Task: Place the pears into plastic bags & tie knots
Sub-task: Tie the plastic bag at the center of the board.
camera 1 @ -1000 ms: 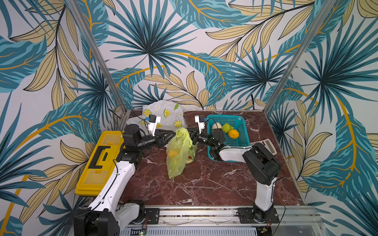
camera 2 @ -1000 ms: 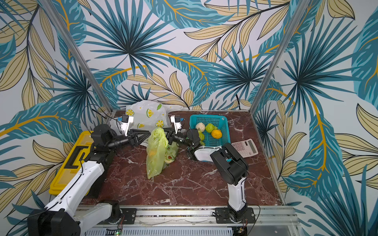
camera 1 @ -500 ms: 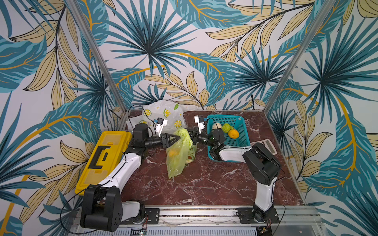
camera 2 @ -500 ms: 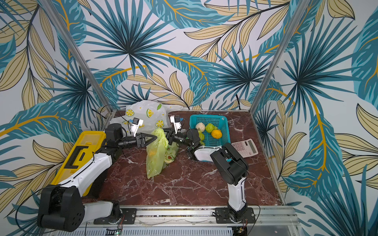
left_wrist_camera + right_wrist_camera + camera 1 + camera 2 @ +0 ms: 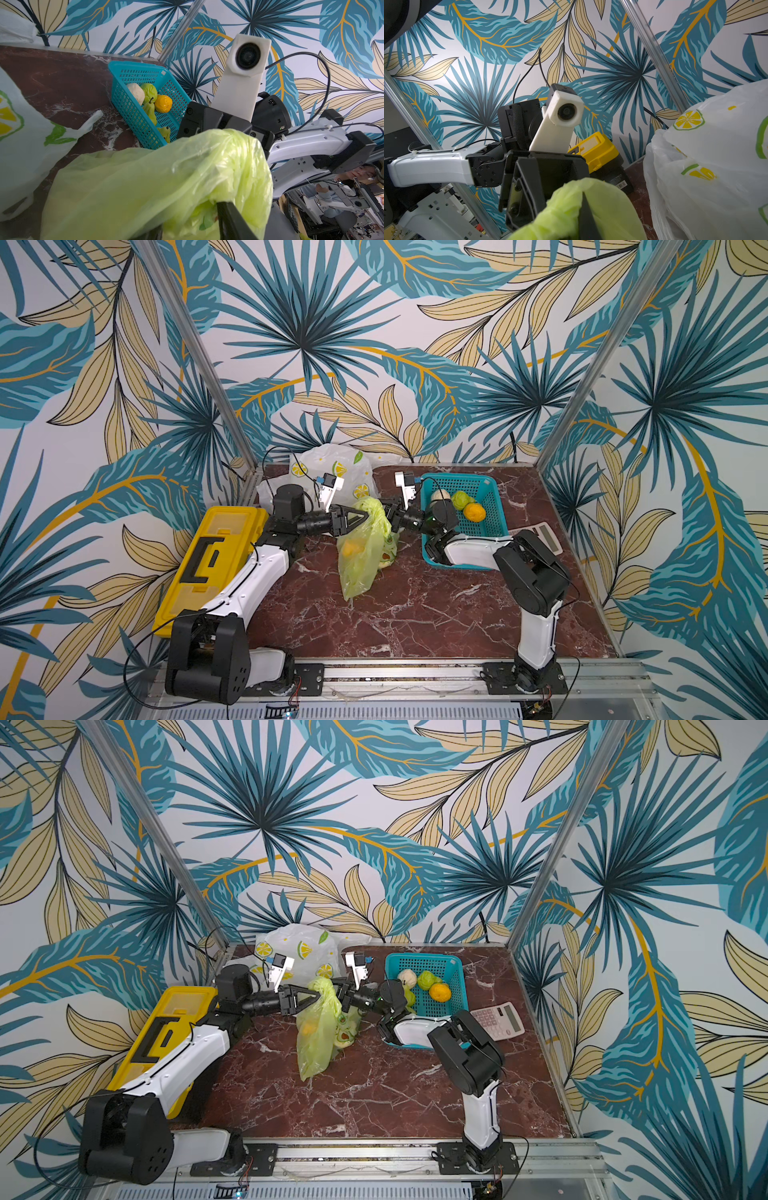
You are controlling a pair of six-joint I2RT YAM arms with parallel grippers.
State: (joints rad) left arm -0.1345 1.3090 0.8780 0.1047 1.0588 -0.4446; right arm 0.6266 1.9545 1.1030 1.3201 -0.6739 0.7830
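Note:
A translucent yellow-green plastic bag [image 5: 360, 560] hangs at mid-table, held up by its bunched top. Fruit shows faintly through it. My left gripper [image 5: 366, 515] comes in from the left and is part open at that top. In the left wrist view the plastic bag [image 5: 166, 176] fills the gap between the two fingers [image 5: 226, 216]. From the right, my right gripper [image 5: 387, 514] is shut on the same bunched top. Its dark finger [image 5: 584, 209] is wrapped in green plastic. In the teal basket [image 5: 492, 489] lie a cream pear [image 5: 439, 497] and a green pear [image 5: 462, 499].
An orange fruit [image 5: 474, 512] also lies in the basket, and more green pears [image 5: 150, 110] show in the left wrist view. White lemon-print bags [image 5: 332, 468] sit at the back. A yellow toolbox [image 5: 208, 560] lies at the left and a calculator [image 5: 540, 531] at the right.
My left gripper has shifted slightly right at the bag's top and opened a little. The right gripper and the bag have stayed put.

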